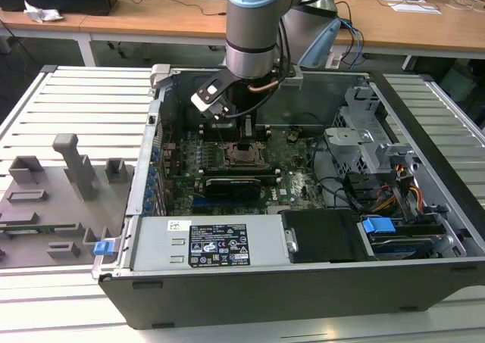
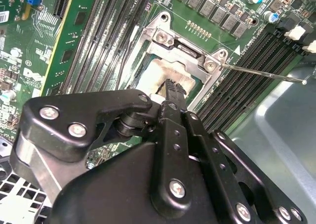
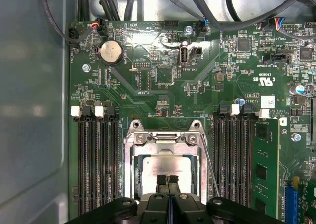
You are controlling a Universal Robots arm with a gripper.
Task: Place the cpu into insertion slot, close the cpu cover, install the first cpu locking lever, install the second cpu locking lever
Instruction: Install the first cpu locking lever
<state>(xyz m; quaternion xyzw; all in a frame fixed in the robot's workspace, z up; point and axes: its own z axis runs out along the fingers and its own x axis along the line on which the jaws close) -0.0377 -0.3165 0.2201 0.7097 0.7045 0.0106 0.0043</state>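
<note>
The cpu (image 3: 165,164) lies flat in the insertion slot (image 1: 244,155), its pale silver top showing through the cut-out. The cpu cover (image 3: 131,159) is down around it, a silver frame hinged at two screws. One thin locking lever (image 3: 210,167) runs along one side of the socket; in the second wrist view this lever (image 2: 261,74) sticks out over the memory slots. My gripper (image 3: 167,179) is shut with nothing between its black fingertips (image 2: 173,88). It hangs right over the chip's top, and I cannot tell whether it touches it. In the exterior view the gripper (image 1: 248,127) reaches down into the open computer case.
Black memory slots (image 3: 96,164) flank the socket on both sides. A coin battery (image 3: 111,51) and cables (image 3: 148,1) sit beyond it. The case wall (image 3: 29,110) is close. A power supply (image 1: 212,244), a drive cage (image 1: 364,142) and a grey fixture board (image 1: 53,199) stand around.
</note>
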